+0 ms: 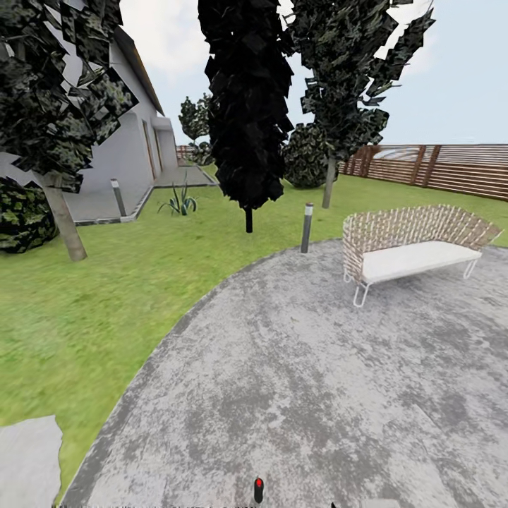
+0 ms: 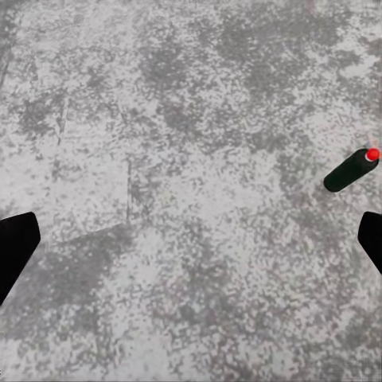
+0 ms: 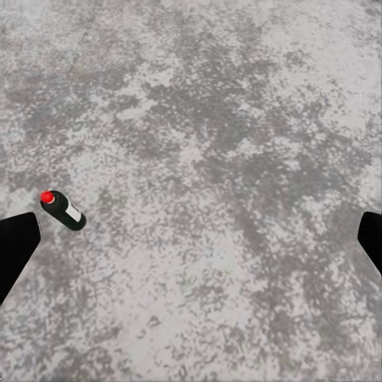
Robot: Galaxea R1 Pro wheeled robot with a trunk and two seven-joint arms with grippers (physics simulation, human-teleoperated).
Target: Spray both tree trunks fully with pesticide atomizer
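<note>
While we stand on the paving, little of the task is begun, and we list what we see from near to far.

Left tool (image 2: pixel 191 247): we see its two dark fingers at opposite edges of the left wrist view, spread wide, nothing between them but bare paving.
Right tool (image 3: pixel 191 247): likewise spread wide and holding nothing, paving beneath it.
Atomizer (image 1: pixel 258 489): standing upright on the grey paving (image 1: pixel 317 367), just ahead of us at the near edge of the head view, red spot showing; it also shows off to one side in each wrist view, apart from every finger.
Done so far: we judge nothing, beyond being near the atomizer; it is not yet picked up.
Bench (image 1: pixel 413 254): white, woven back, on the far part of the paving.
Left tree (image 1: pixel 63 219): pale trunk leaning from the lawn (image 1: pixel 106 296), well apart from us; we see no white specks on it.
Far tree (image 1: pixel 329 180): thin pale trunk by the fence (image 1: pixel 451 169), beyond the bench; it too looks unsprayed.
Left to do: grasp the atomizer, cross to each trunk, cover both.
</note>
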